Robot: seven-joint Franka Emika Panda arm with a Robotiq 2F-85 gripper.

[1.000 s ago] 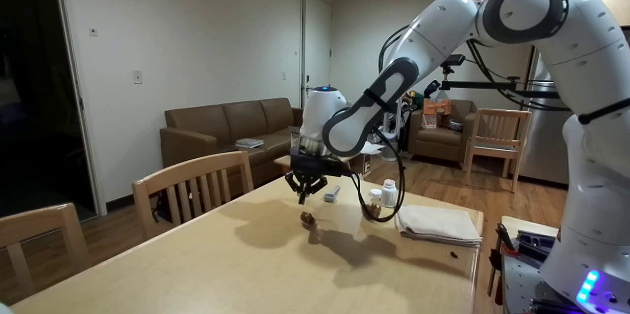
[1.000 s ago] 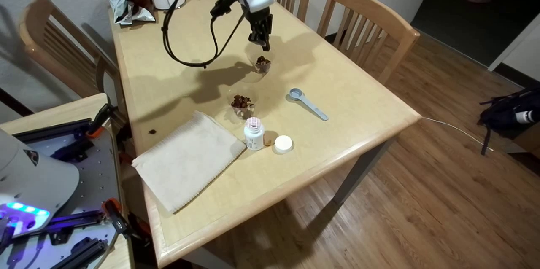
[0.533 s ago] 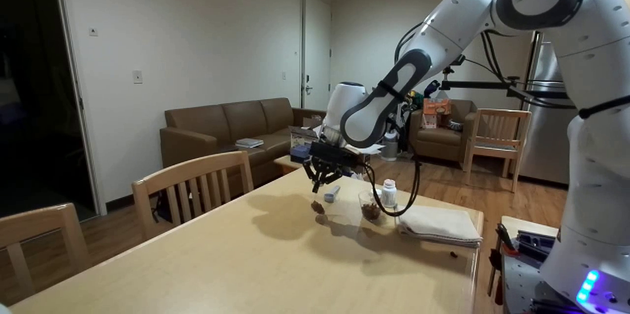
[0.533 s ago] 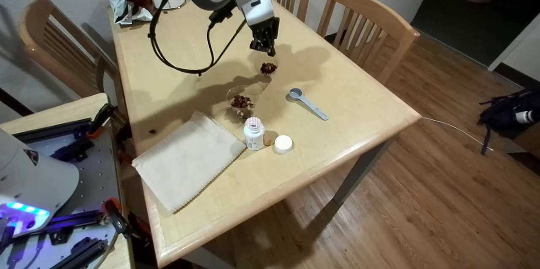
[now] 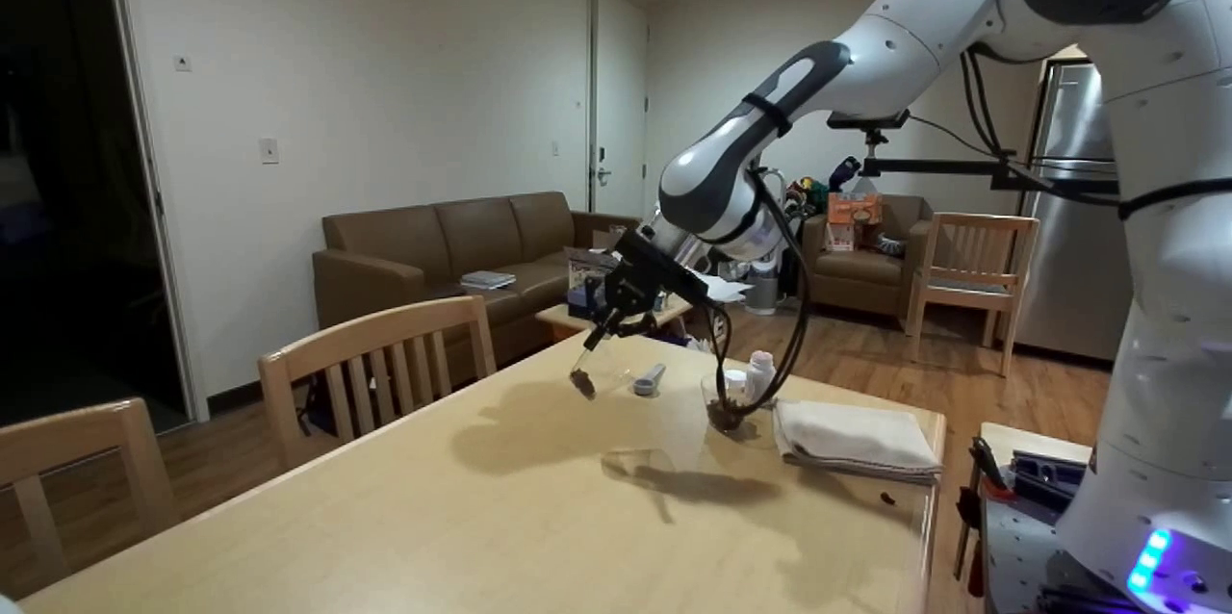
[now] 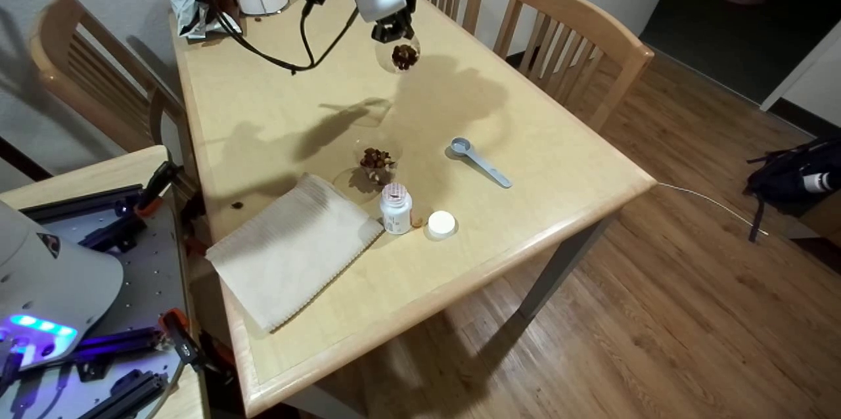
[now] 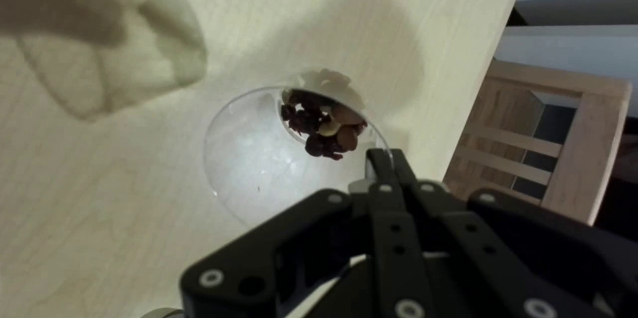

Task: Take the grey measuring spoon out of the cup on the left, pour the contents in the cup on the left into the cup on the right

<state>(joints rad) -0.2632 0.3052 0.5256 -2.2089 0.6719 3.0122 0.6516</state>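
Grey and long-handled, the measuring spoon [image 6: 483,163] lies flat on the pale wooden counter [image 6: 552,169]. The tool [image 7: 391,158] is clamped on the rim of a clear plastic cup [image 7: 259,158] and holds it tilted in the air; in the wrist view the edge runs between the fingers [image 7: 381,173]. Dark dried fruit and nuts [image 7: 329,131] are gathered at the bottom of this cup. A second cup [image 6: 380,143], also clear, stands upright on the counter, nearer to the robot's base, with a similar mix [image 6: 376,159] inside. The spoon rests outside both, its bowl end closer to them than the tip of its handle. Just beside the second cup stands a white bottle [image 6: 396,214], and a round white lid [image 6: 441,224] lies near the bottle. A folded beige cloth [image 6: 295,255] points one corner at the bottle; whether they touch, I cannot tell. A small dark scrap [image 6: 237,205] lies near the counter's edge. In an exterior view, a crinkled bag [image 6: 200,5] sits at the far end of the counter.
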